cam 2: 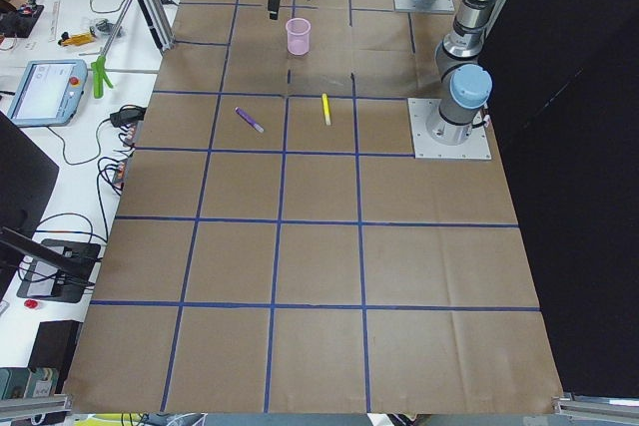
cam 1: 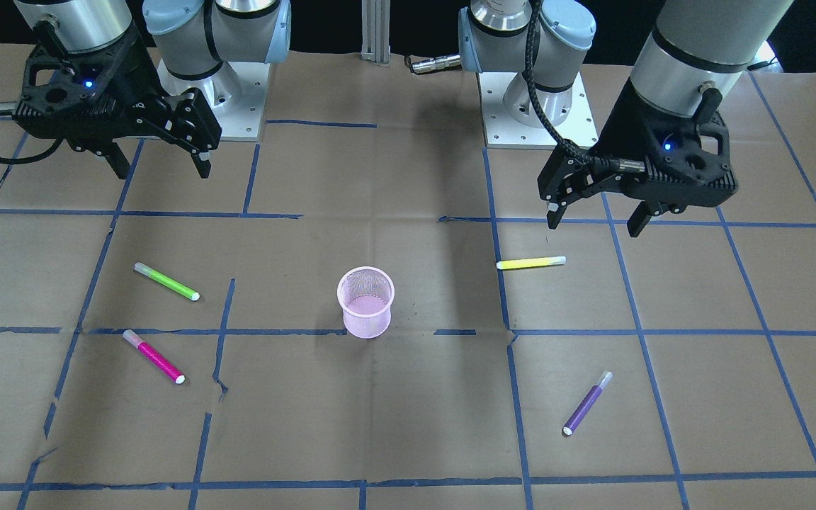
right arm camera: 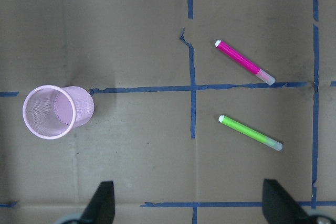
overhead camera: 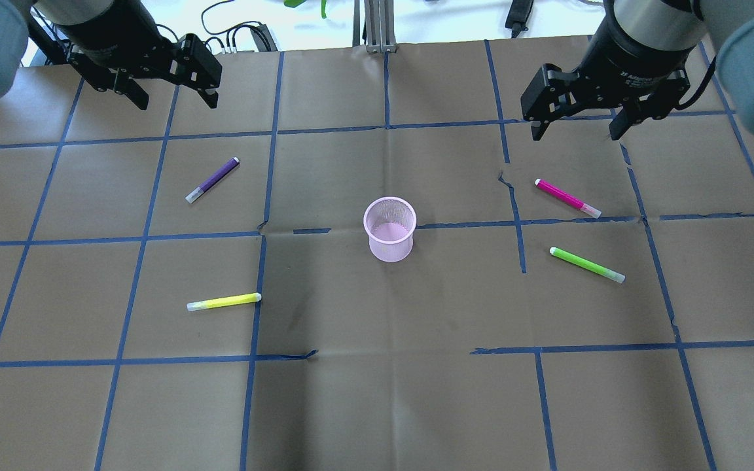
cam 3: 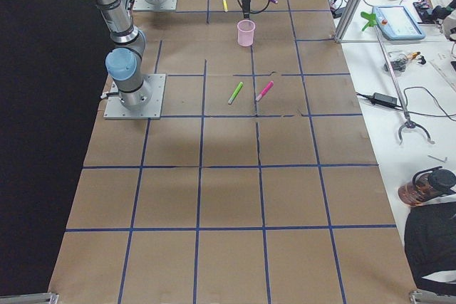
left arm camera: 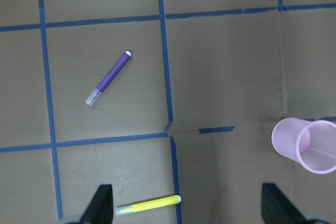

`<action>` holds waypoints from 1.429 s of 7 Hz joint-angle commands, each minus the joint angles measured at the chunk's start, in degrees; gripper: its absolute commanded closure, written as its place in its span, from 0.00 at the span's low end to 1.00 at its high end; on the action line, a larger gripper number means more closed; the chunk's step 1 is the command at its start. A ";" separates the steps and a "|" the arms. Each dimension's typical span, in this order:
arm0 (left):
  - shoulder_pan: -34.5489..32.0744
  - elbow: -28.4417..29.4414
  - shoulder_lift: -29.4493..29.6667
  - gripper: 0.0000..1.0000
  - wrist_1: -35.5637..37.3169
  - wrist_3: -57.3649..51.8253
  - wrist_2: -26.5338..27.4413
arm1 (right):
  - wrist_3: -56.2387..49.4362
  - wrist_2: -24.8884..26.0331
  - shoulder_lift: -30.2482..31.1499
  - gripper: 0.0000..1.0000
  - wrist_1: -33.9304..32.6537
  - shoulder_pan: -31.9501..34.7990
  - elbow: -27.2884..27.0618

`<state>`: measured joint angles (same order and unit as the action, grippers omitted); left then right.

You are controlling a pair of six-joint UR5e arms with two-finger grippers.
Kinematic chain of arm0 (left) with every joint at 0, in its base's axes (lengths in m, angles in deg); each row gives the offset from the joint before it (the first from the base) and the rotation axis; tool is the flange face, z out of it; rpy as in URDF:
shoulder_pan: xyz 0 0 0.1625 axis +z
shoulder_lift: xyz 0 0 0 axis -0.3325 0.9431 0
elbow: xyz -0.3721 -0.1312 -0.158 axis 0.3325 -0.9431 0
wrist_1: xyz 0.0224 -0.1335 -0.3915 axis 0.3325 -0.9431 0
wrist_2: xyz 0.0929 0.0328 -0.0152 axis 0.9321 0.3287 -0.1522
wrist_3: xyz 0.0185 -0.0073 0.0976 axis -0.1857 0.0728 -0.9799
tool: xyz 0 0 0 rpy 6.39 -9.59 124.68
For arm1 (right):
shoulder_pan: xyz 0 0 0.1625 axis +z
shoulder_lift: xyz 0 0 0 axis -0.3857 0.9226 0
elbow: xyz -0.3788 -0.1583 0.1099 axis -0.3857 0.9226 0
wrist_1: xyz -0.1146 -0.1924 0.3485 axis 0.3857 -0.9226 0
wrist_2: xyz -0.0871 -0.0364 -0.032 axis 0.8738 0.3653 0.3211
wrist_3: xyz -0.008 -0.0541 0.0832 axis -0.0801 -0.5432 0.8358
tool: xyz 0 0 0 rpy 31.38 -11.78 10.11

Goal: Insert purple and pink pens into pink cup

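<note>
Pink cup (overhead camera: 390,247) upright (purple pen (overhead camera: 213,180) flat)

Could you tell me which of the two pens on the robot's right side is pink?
The pink pen, lying farther from the robot than the green pen.

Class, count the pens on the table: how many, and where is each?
4. On the robot's left side: the purple pen and, nearer the robot, the yellow pen. On its right: the pink pen and the green pen. The pink cup holds none.
</note>
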<state>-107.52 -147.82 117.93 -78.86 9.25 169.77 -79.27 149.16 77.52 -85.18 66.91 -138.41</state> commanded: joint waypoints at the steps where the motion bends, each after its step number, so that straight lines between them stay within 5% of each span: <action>1: 0.03 0.17 5.56 0.01 0.37 -6.56 0.54 | -15.40 2.24 -0.05 0.00 0.23 -2.05 0.00; 3: 0.03 -0.35 10.58 0.01 4.64 -21.53 8.82 | -37.97 7.97 -0.22 0.00 -0.47 -5.38 0.00; 5: 1.51 0.16 14.36 0.02 8.45 -32.75 11.87 | -47.08 10.67 -3.19 0.00 -0.47 -7.85 0.00; 10: 2.94 7.89 27.53 0.02 8.45 -39.02 12.23 | -48.26 18.58 -21.80 0.00 -3.45 -7.25 3.59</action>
<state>-103.78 -142.06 141.89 -70.57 -27.99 181.78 -127.71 165.64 60.58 -87.35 59.07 -135.90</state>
